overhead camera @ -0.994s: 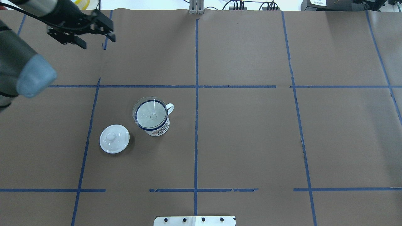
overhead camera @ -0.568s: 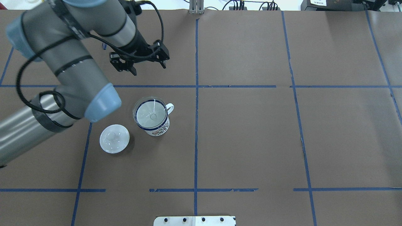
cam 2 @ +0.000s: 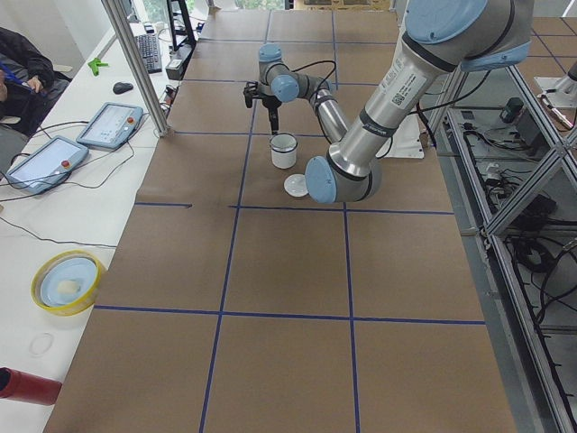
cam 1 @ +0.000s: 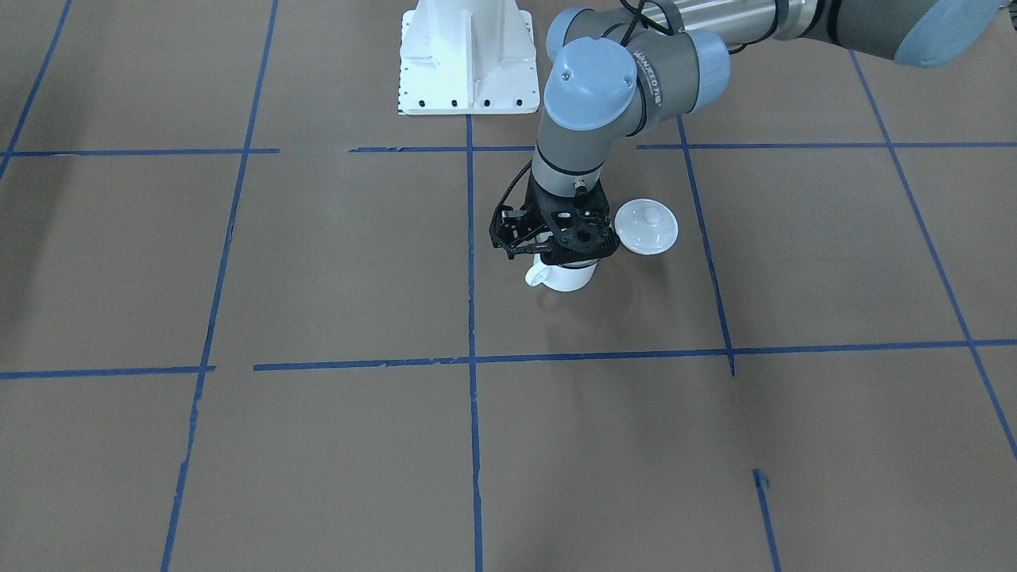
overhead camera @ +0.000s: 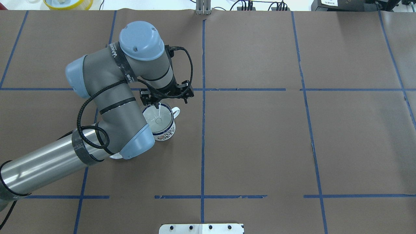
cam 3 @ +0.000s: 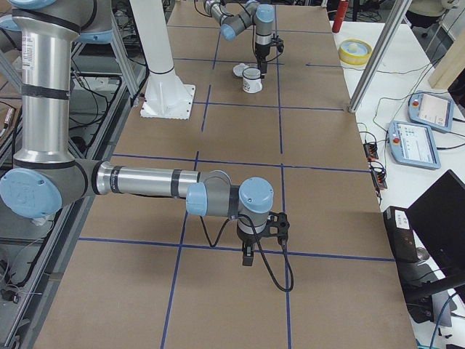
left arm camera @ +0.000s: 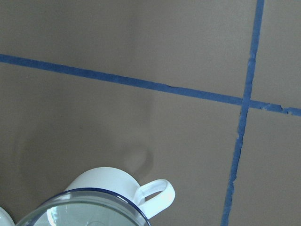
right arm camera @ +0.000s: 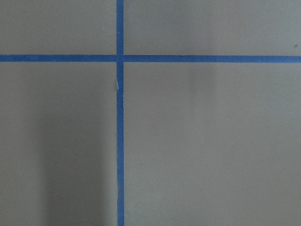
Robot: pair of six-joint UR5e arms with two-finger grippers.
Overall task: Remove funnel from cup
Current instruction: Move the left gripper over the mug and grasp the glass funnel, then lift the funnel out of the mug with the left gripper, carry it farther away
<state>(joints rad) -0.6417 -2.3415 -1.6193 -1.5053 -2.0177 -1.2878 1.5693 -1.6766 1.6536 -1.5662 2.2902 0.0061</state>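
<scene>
The white cup [overhead camera: 163,131] with a dark blue rim stands left of the table's middle, its handle toward the centre line. The clear funnel [overhead camera: 158,117] sits in its mouth. My left gripper [overhead camera: 164,100] hangs open and empty just above the cup's far rim, touching nothing. In the front view the gripper [cam 1: 558,254] covers the cup's [cam 1: 566,277] top and hides the funnel. The left wrist view shows the funnel's rim [left arm camera: 89,212] and the cup's handle [left arm camera: 157,193] at the bottom edge. My right gripper [cam 3: 247,256] hovers over bare paper far from the cup; it is open and empty.
A round white knobbed lid [cam 1: 646,226] lies beside the cup, mostly under my left elbow in the overhead view. The white robot base [cam 1: 469,56] stands at the near edge. A yellow bowl [cam 2: 68,281] sits off the paper at the table's far-left corner.
My left arm has swung from the far left corner toward the centre and down, bringing its open gripper over the cup. Cup, funnel and lid have not moved.
</scene>
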